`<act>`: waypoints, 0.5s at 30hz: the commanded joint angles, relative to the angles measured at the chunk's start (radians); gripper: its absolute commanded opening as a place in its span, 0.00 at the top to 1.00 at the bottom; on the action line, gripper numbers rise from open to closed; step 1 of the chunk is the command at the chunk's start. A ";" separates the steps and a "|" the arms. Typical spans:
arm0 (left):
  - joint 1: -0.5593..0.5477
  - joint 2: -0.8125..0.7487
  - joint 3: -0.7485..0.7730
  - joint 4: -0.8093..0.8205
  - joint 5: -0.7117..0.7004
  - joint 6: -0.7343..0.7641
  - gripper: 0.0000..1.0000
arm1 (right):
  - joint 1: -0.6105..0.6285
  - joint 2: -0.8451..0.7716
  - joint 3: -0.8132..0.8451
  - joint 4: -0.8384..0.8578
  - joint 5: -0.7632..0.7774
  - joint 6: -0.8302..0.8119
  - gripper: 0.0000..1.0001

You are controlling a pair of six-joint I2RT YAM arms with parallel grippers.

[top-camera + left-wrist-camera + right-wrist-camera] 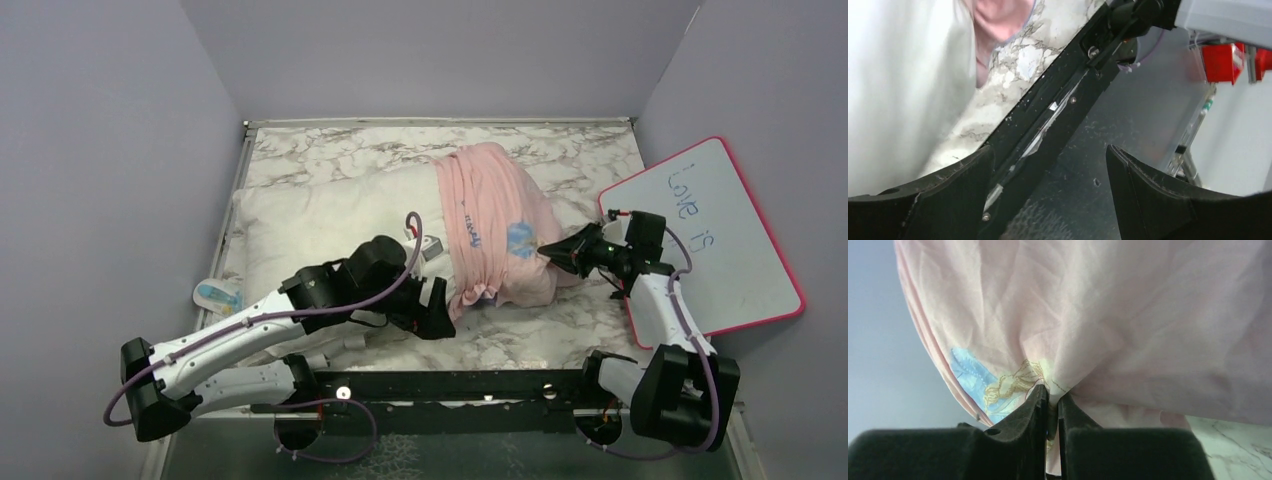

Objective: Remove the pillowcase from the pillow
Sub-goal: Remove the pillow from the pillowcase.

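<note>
Across the marble bench point(560, 335), your white pillow point(320, 215) lies with its right end inside the bunched pink pillowcase point(495, 220); your right tool point(1050, 400) clamps a fold of it, your left tool point(1049, 150) stands apart, empty, beside the pillow.

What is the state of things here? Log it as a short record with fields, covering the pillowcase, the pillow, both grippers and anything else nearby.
pillowcase: pink side up, bunched over the pillow's right end
pillow: white, left part bare, lying on the marble table
right gripper: shut on a pinched fold of the pillowcase
left gripper: open, holding nothing, by the pillow's near edge
whiteboard: pink-framed, at the right, apart from the pillow, reads "Love is"
task status: pillowcase not yet off
</note>
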 commanded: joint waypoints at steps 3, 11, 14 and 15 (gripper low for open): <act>-0.273 -0.051 -0.085 -0.079 -0.579 -0.397 0.19 | 0.007 -0.033 0.047 0.125 0.037 0.028 0.87; -0.562 0.018 -0.293 0.116 -1.263 -1.041 0.10 | 0.007 -0.056 0.100 0.020 0.020 -0.079 0.86; -0.569 0.070 -0.364 0.271 -1.429 -1.137 0.10 | 0.008 -0.061 0.105 -0.002 0.000 -0.095 0.86; -0.569 0.092 -0.356 0.286 -1.489 -1.150 0.09 | 0.007 -0.068 0.103 -0.009 -0.004 -0.098 0.86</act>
